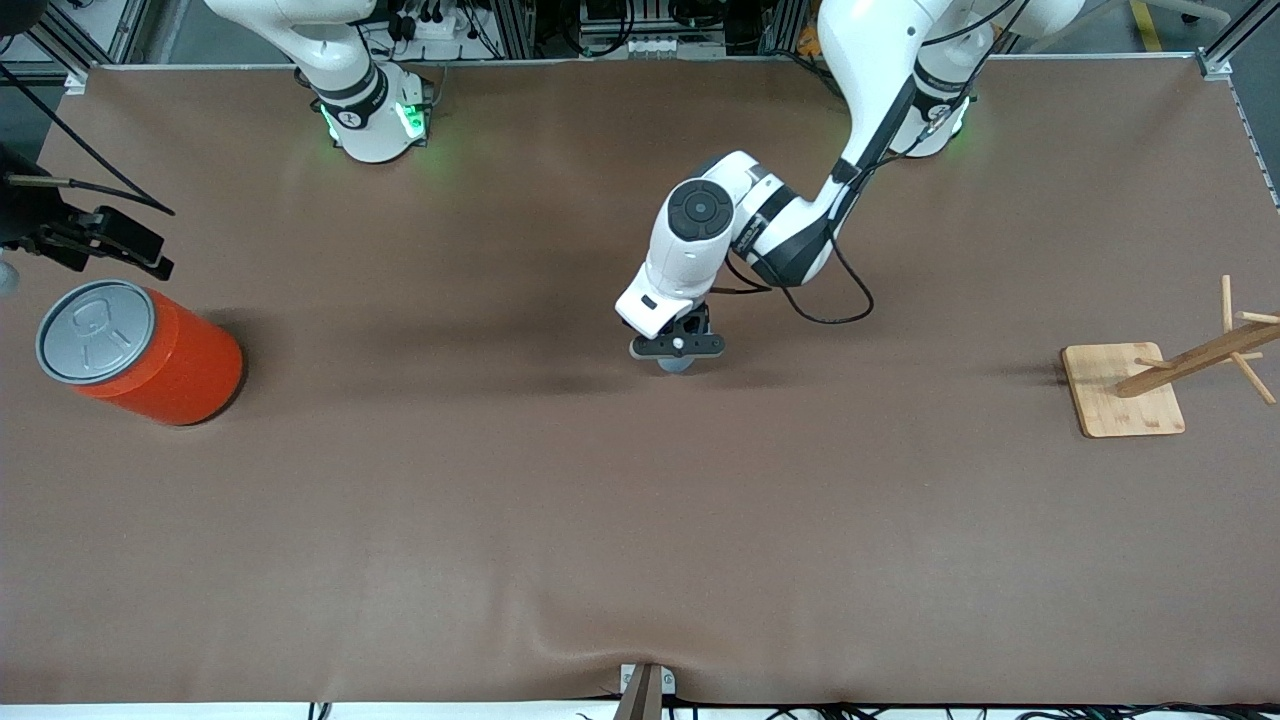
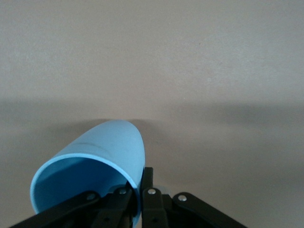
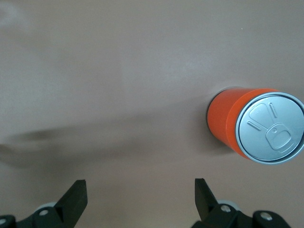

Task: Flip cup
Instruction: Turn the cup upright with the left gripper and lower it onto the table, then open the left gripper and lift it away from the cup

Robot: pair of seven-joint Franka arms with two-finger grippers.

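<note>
I count one worktop (image 1: pixel 400 500) under a brown cover. On it I see one light-blue cup (image 2: pixel 102 156), one orange can (image 1: pixel 160 350) with a grey pull-tab lid, and one wooden rack (image 1: pixel 1165 375) on a square base. Taking the cup as landmark, the can stands toward the right arm's end from it, the rack toward the left arm's end. Two arms, so two end effectors: the left end effector (image 1: pixel 678 352) and the right end effector (image 3: pixel 140 197).

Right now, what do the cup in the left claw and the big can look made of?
The cup: likely plastic, thin light-blue wall, smooth matte, no shine. The can: orange body, material unclear, maybe painted metal or card; its lid looks like brushed grey metal with a stamped pull-tab.
</note>
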